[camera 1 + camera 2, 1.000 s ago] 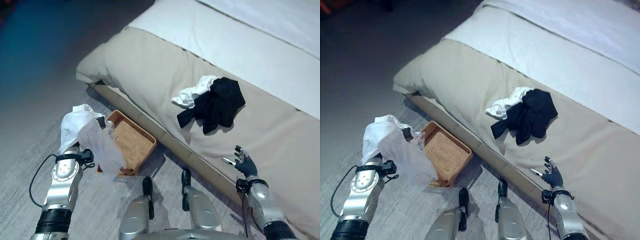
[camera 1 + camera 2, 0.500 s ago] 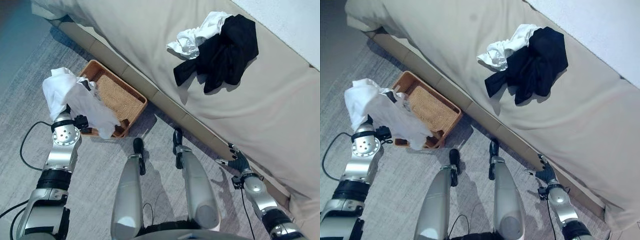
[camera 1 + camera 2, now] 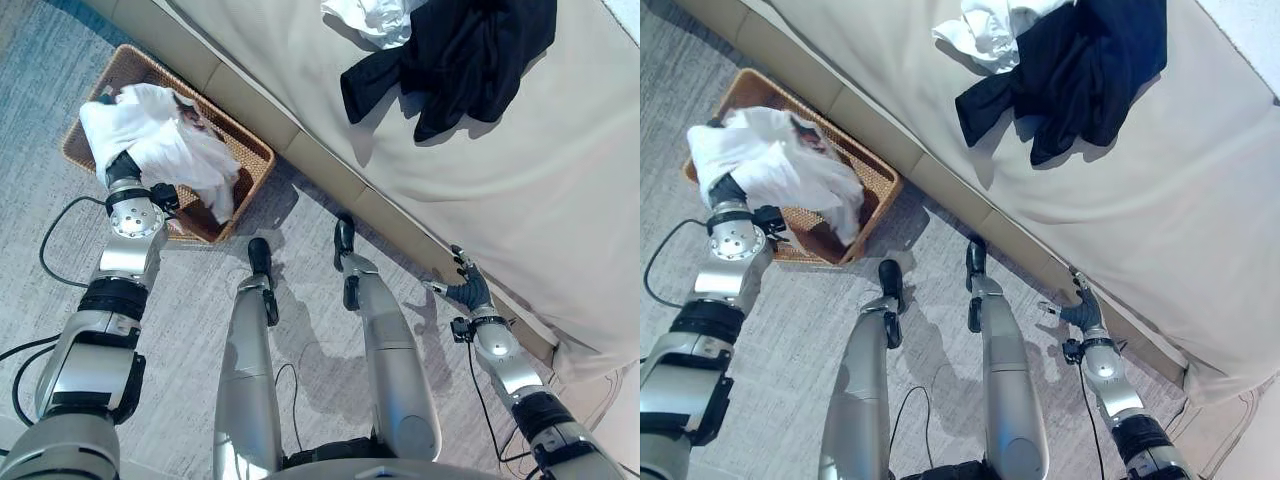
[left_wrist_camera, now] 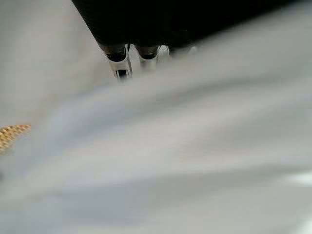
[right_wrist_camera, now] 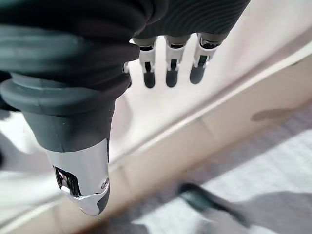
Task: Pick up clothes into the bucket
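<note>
Left eye view puts your left hand [image 3: 122, 165] over the wicker basket [image 3: 255, 160], with the white garment [image 3: 160, 145] draped from it and hanging into the basket's hollow; the hand is buried in the cloth, so you cannot tell how its fingers sit; judge this as the drop step, cloth above the basket. Your next move calls for lowering a little and freeing the cloth so all of it lands inside the rim. Well away from the basket, up on the bed [image 3: 560, 200], a black garment [image 3: 470, 55] and a second white piece [image 3: 375, 12] lie touching, waiting. Your right hand [image 3: 468, 293] hangs by the bed's edge, fingers straight and empty.
</note>
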Robot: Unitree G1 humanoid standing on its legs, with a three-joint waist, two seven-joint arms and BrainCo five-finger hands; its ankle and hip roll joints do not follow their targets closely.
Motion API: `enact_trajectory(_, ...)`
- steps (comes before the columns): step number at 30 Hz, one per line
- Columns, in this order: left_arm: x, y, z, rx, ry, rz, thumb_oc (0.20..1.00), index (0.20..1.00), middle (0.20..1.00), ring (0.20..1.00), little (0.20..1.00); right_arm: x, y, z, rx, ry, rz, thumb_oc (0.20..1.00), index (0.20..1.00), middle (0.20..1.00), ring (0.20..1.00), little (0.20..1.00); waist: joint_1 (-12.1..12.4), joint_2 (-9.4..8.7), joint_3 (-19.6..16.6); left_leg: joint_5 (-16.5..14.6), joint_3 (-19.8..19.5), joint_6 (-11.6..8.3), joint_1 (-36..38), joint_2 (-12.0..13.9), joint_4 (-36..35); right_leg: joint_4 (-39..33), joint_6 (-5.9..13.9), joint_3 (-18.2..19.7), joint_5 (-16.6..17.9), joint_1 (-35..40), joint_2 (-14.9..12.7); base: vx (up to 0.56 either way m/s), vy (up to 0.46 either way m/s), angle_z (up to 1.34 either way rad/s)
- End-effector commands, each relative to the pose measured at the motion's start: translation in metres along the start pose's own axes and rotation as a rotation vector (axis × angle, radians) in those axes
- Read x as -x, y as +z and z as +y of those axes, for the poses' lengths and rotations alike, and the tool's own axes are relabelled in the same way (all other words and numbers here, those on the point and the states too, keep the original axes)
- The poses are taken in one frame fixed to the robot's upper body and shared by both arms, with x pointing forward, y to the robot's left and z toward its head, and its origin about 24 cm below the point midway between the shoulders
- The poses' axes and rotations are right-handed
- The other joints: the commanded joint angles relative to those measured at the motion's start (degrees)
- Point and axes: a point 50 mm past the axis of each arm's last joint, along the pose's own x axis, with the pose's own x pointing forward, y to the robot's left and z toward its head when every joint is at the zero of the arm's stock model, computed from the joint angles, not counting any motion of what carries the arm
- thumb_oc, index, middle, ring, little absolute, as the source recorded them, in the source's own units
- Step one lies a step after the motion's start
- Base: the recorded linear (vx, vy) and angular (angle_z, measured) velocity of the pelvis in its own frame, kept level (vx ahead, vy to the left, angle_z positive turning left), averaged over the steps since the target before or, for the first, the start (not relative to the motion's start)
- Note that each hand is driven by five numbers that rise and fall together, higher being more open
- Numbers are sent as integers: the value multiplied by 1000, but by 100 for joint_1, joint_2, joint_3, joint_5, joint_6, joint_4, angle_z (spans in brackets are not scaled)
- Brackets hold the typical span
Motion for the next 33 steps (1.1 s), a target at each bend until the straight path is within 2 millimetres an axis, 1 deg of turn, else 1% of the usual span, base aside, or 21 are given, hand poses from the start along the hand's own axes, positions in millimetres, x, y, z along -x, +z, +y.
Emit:
enact_trajectory(1,-15,24,15,-63,100,-101,1000,1000,1000,1000,1000,-9,40,-14,-35,-93,-193,1000,1000,1000,1000,1000,59,-34,-122,-90,-199,12,184,-100,-124,56,314,11,-305,338,-184,0,0,0)
enact_trajectory(4,-17,23,17,-115,126,-102,1000,1000,1000,1000,1000,-15,77,-28,-2,-196,-364,1000,1000,1000,1000,1000,64,-12,-122,12,-189,-16,243,-88,-382,-148,337,-6,-239,391,-187,5,3,-3)
enact_trajectory(6,-18,20,19,-171,136,-92,1000,1000,1000,1000,1000,-16,121,-45,28,-337,-567,1000,1000,1000,1000,1000,92,41,-122,100,-203,-42,330,-88,-627,-294,359,-45,-191,457,-202,0,0,0)
enact_trajectory(7,-18,20,19,-172,136,-92,1000,1000,1000,1000,1000,-16,121,-45,29,-339,-567,1000,1000,1000,1000,1000,91,44,-122,107,-206,-43,334,-90,-638,-301,358,-48,-187,460,-203,-69,-23,-1)
enact_trajectory(8,-17,17,19,-195,137,-84,1000,1000,1000,1000,1000,-16,136,-51,21,-393,-623,1000,1000,1000,1000,1000,99,44,-122,333,-172,-31,249,-111,-743,-411,318,-105,1,383,-244,-3,-20,3)
enact_trajectory(9,-15,12,19,-233,133,-75,1000,1000,1000,1000,1000,-15,145,-56,35,-420,-661,1000,1000,1000,1000,1000,135,71,-122,198,-236,-59,404,-99,-807,-388,373,-82,-136,498,-213,-70,-21,9)
enact_trajectory(10,-14,11,19,-243,135,-71,1000,1000,1000,1000,1000,-15,153,-60,41,-447,-689,1000,1000,1000,1000,1000,141,67,-122,382,-195,-39,332,-113,-882,-451,324,-138,15,429,-253,75,-31,12)
enact_trajectory(11,-12,4,20,-272,130,-48,1000,1000,1000,1000,1000,-15,160,-64,42,-477,-711,1000,1000,1000,1000,1000,175,81,-122,230,-251,-64,476,-104,-900,-416,371,-104,-133,550,-225,14,-29,10)
enact_trajectory(12,-9,-1,19,-296,131,-39,1000,1000,1000,1000,1000,-15,167,-70,63,-511,-731,1000,1000,1000,1000,1000,197,99,-122,245,-265,-66,506,-114,-931,-429,367,-112,-138,575,-235,86,-35,8)
enact_trajectory(13,-7,-3,18,-310,128,-43,1000,1000,1000,1000,1000,-15,170,-73,74,-536,-743,1000,1000,1000,1000,1000,218,113,-122,251,-284,-64,540,-125,-967,-438,365,-121,-148,603,-236,-55,-16,9)
enact_trajectory(14,-3,-7,18,-334,125,-43,1000,1000,1000,1000,1000,-15,173,-77,82,-571,-750,1000,1000,1000,1000,1000,233,123,-122,428,-239,-42,462,-154,-1019,-486,314,-180,-5,538,-275,-51,-9,11)
enact_trajectory(17,16,-27,16,-439,86,-40,1000,1000,1000,1000,1000,-24,178,-89,117,-647,-729,1000,1000,1000,1000,1000,352,200,-122,452,-260,-44,592,-176,-1124,-466,292,-207,-67,642,-294,3,-7,4)
enact_trajectory(19,36,-49,16,-507,47,-9,1000,1000,1000,1000,1000,-30,180,-98,110,-696,-706,1000,1000,1000,1000,1000,437,261,-122,458,-268,-45,698,-190,-1181,-431,285,-197,-112,706,-306,46,-7,1)
enact_trajectory(20,54,-62,14,-555,6,2,1000,1000,1000,1000,1000,-36,182,-108,122,-741,-680,1000,1000,1000,1000,1000,547,338,-122,452,-268,-40,804,-220,-1239,-354,278,-198,-177,753,-322,52,-9,1)
enact_trajectory(21,64,-71,14,-597,-20,8,1000,1000,1000,1000,1000,-40,182,-112,137,-758,-661,1000,1000,1000,1000,1000,588,374,-122,448,-273,-39,848,-219,-1254,-314,275,-194,-207,772,-334,40,-4,-1)
enact_trajectory(22,64,-71,14,-597,-19,9,1000,1000,1000,1000,1000,-40,182,-112,138,-756,-662,1000,1000,1000,1000,1000,577,379,-122,446,-271,-39,857,-219,-1258,-311,275,-193,-212,777,-334,0,0,0)
enact_trajectory(23,73,-76,16,-655,-52,-3,1000,1000,1000,1000,1000,-44,182,-122,153,-785,-634,1000,1000,1000,1000,1000,635,434,-122,429,-277,-33,910,-238,-1271,-221,266,-193,-270,797,-348,0,0,0)
enact_trajectory(26,98,-100,17,-711,-112,61,1000,1000,1000,1000,1000,-55,184,-136,171,-819,-573,1000,1000,1000,1000,1000,746,544,-122,423,-289,-33,1051,-277,-1320,-36,242,-174,-382,851,-390,36,-12,7)
enact_trajectory(29,118,-109,14,-694,-165,89,1000,1000,1000,1000,1000,-65,186,-151,176,-833,-505,1000,1000,1000,1000,1000,842,719,-122,462,-371,-52,1207,-333,-1446,146,217,-221,-497,918,-469,31,-26,18)
enact_trajectory(32,127,-114,11,-699,-211,96,1000,1000,1000,1000,1000,-73,187,-166,203,-840,-434,1000,1000,1000,1000,1000,916,870,-122,542,-456,-87,1401,-371,-1647,228,184,-304,-618,1056,-541,51,-65,27)
enact_trajectory(33,129,-116,9,-718,-237,89,1000,1000,1000,1000,1000,-76,186,-168,227,-836,-410,1000,1000,1000,1000,1000,947,911,-122,425,-509,-117,1563,-382,-1698,308,223,-258,-806,1173,-539,98,-80,32)
